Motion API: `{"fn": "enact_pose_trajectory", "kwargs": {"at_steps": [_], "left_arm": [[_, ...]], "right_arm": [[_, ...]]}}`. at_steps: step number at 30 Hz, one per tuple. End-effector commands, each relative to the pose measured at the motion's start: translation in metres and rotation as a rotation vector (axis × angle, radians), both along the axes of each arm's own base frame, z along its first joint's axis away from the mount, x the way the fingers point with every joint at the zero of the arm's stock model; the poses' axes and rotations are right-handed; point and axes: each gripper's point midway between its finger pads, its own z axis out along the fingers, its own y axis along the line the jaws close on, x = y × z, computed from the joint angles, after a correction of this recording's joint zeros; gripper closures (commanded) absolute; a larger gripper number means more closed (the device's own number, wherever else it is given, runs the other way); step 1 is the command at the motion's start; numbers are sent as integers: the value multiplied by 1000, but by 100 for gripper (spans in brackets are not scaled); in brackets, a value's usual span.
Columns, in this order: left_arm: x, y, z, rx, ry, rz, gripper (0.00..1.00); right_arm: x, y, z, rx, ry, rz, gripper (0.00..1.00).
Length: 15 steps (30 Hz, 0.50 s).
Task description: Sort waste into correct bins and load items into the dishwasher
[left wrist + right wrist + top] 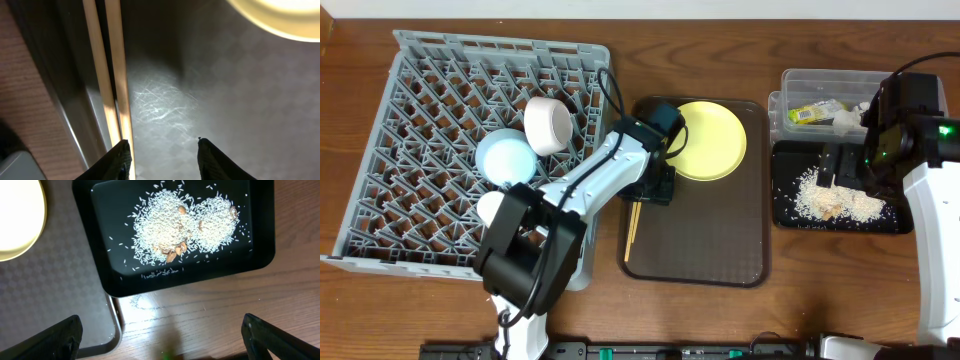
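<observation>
Presently, left gripper (160, 157) is pitched down over the brown serving tray (225, 90), jaws parted, nothing between them. Chopsticks (112, 75) lie side by side along the tray's 9 o'clock wall. The finger on that side sits just beside them; contact cannot be judged. The left arm runs from the table's 6 o'clock edge toward 1 o'clock, crossing the near corner of the dish rack (420, 45).

Right gripper (162, 340) points down, jaws spread wide, empty. Overhead it hangs over the 11 o'clock part of the black tray (265, 230); its arm stands along the table's 3 o'clock edge. Rice crumbs (180, 227) are heaped mid-tray, with loose grains scattered around them.

Yellow plate (710, 140) lies flat at the serving tray's 12 o'clock end. In the rack, the cream cup (492, 206) sits nearest. The light blue bowl (506, 156) is beyond it and the white bowl (548, 123), tipped on its side, is just past that.

Clear tub (820, 82) sits at 12 o'clock of the black tray, the two touching. It holds the wrapper (807, 114) and, beside it, the tissue (847, 118).

Surface is a dark wood-grain table (200, 310). A pale wall strip runs along the 12 o'clock edge.
</observation>
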Motion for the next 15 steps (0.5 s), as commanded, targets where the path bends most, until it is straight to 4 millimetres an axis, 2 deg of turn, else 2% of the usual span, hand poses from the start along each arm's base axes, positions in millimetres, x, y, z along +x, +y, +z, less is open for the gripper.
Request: {"fn": "enact_pose_trajectory", "kwargs": {"at_steps": [1,10,15], "left_arm": [[-3,5,-15,34,29,15,55],[1,5,-31,50,30,16,55],[3,9,-33,73,20,16,55]], "right_arm": [[2,0,5,4,-16,-2,1],[2,0,5,4,-15,-2,1],[2,0,5,3,-15,-2,1]]}}
